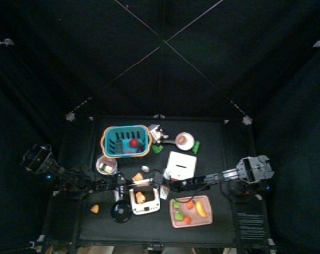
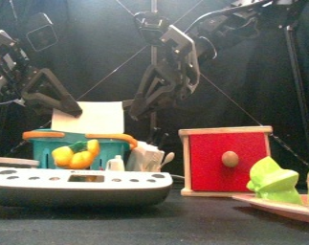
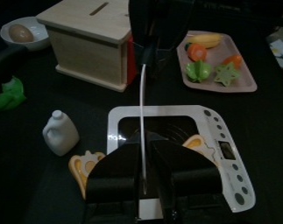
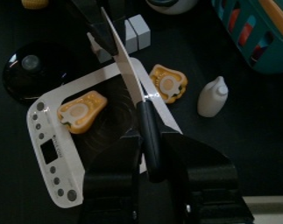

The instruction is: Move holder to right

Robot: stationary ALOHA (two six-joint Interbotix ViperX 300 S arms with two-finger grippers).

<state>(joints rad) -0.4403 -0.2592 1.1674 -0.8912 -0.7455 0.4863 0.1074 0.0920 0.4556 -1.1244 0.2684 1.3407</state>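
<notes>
holder (image 1: 124,142) top-left, far side hidden; both grippers' jaws visible

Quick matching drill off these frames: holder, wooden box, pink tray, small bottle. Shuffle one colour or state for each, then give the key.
Things:
1. holder
2. wooden box
3. pink tray
4. small bottle

Descriptions:
A. white, standing upright on the table
B. red front with a round knob
C. carries pieces of fruit
D. teal, slatted sides

Pairs: 1-D, 2-B, 3-C, 4-A
</notes>
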